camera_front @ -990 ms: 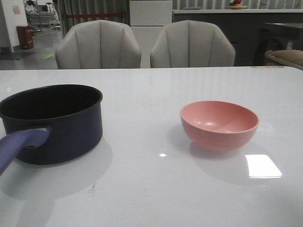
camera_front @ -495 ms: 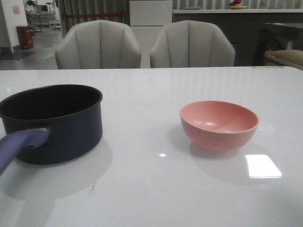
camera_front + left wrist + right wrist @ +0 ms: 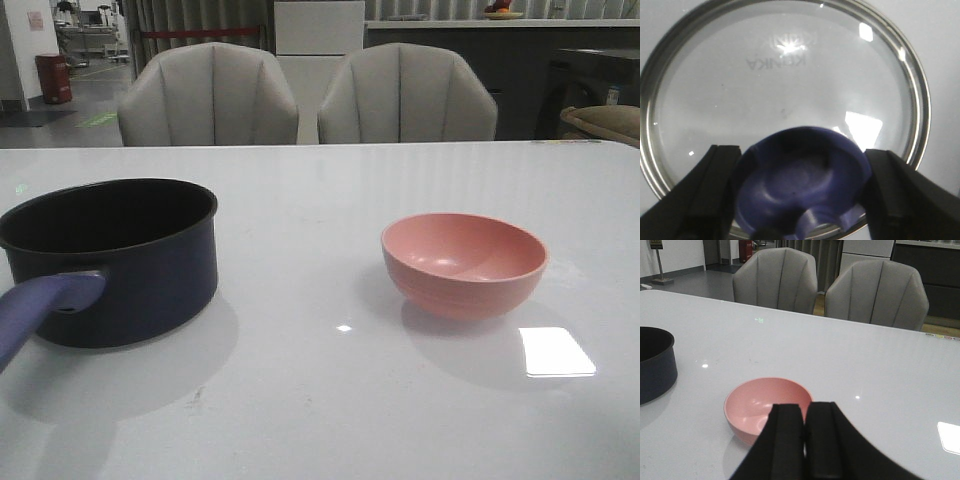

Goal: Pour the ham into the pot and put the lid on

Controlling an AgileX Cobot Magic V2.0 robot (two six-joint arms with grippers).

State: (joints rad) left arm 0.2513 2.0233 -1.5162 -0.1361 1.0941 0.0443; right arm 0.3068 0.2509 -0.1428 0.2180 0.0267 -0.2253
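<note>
- Pouring looks finished: the pink bowl (image 3: 464, 263) sits empty, well right of the dark navy saucepan (image 3: 120, 258).
- Left gripper (image 3: 801, 190) grips the round glass lid's (image 3: 785, 95) blue knob (image 3: 802, 187).
- Right gripper (image 3: 804, 432) hangs pressed together.

One pot (image 3: 120, 260) stands on the one white table (image 3: 320, 400), and one pink bowl (image 3: 464, 264) with it. One glass lid (image 3: 785, 100) lies under the left wrist camera, carrying one blue knob (image 3: 802, 182). Two grey chairs wait behind the table, one (image 3: 208, 95) beside the other (image 3: 406, 92). No ham cubes can be made out to count.
</note>
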